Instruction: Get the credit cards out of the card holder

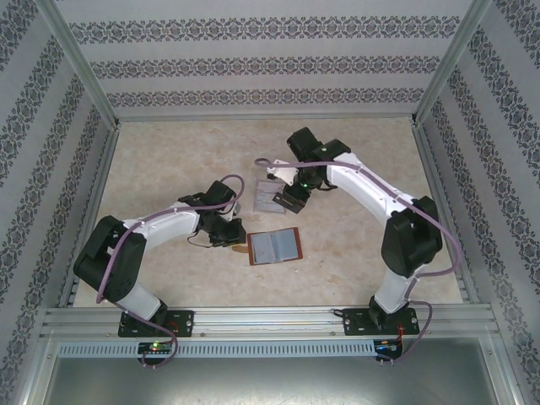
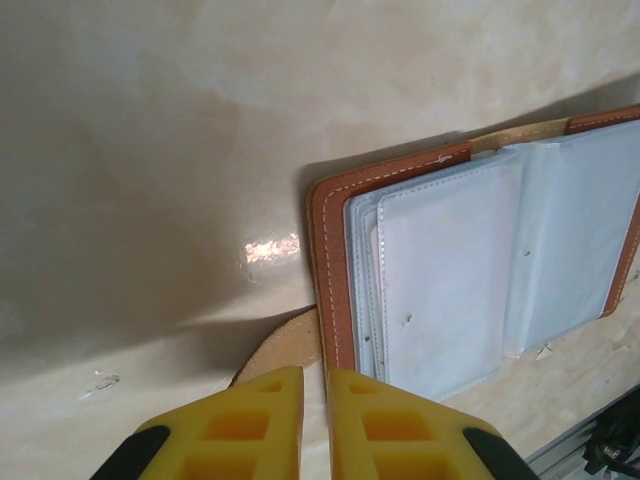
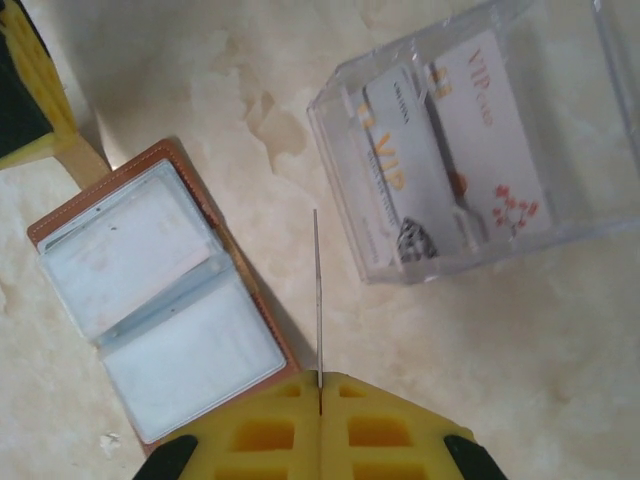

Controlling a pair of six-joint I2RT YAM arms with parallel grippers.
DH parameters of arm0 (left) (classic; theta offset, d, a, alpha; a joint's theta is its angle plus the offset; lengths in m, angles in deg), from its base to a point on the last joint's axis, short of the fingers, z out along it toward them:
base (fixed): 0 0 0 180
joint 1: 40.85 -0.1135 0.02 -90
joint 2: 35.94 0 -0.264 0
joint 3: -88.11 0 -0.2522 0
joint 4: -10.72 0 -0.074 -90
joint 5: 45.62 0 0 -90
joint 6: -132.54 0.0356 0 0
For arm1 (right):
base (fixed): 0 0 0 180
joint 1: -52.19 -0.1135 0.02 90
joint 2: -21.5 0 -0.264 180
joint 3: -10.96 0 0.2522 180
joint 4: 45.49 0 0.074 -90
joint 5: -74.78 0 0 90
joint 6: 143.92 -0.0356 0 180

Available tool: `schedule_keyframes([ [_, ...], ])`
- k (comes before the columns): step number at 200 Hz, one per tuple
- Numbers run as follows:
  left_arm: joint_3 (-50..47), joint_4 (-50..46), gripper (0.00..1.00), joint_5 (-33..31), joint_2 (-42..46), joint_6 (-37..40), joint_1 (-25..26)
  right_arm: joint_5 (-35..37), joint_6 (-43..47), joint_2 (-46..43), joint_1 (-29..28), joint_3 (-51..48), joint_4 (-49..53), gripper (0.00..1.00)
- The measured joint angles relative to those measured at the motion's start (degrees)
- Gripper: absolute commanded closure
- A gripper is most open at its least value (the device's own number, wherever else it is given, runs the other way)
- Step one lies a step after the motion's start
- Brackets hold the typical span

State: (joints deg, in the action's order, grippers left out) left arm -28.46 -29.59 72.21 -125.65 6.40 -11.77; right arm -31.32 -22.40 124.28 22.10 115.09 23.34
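Bases (image 1: 156, 322) sit nearest in the top view; beyond them the holder (image 1: 275, 246) lies open on the surface (image 1: 169, 169), with the left hand (image 1: 228, 238) at its left end and the right hand (image 1: 291, 201) by the tray (image 1: 268, 196)

Left wrist: yellow fingers (image 2: 260, 420) are barely parted with nothing between them, over the tab (image 2: 285, 345). Pale cards seem to remain in the pockets (image 2: 440, 280)

Right wrist: fingers are closed on one card (image 3: 317, 290), edge-on between holder and tray. Two cards (image 3: 485, 110) printed "VIP" lie in the tray. Roughly midway, I judge; this card goes in next
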Motion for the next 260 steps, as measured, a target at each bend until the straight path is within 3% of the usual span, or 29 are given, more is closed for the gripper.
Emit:
schedule_keyframes([
  [70,-0.59,-0.02,0.86,-0.20,1.60,-0.35,-0.35,-1.29,10.54,14.12,1.42,22.69,12.11,1.00],
  [153,-0.59,-0.20,0.86,-1.16,1.75,-0.57,-1.07,-1.25,16.72,30.34,2.25,49.24,24.41,1.00],
  [260,-0.59,-1.09,0.86,-1.14,1.64,-0.74,-1.53,1.70,19.93,36.79,2.25,54.34,24.37,1.00],
])
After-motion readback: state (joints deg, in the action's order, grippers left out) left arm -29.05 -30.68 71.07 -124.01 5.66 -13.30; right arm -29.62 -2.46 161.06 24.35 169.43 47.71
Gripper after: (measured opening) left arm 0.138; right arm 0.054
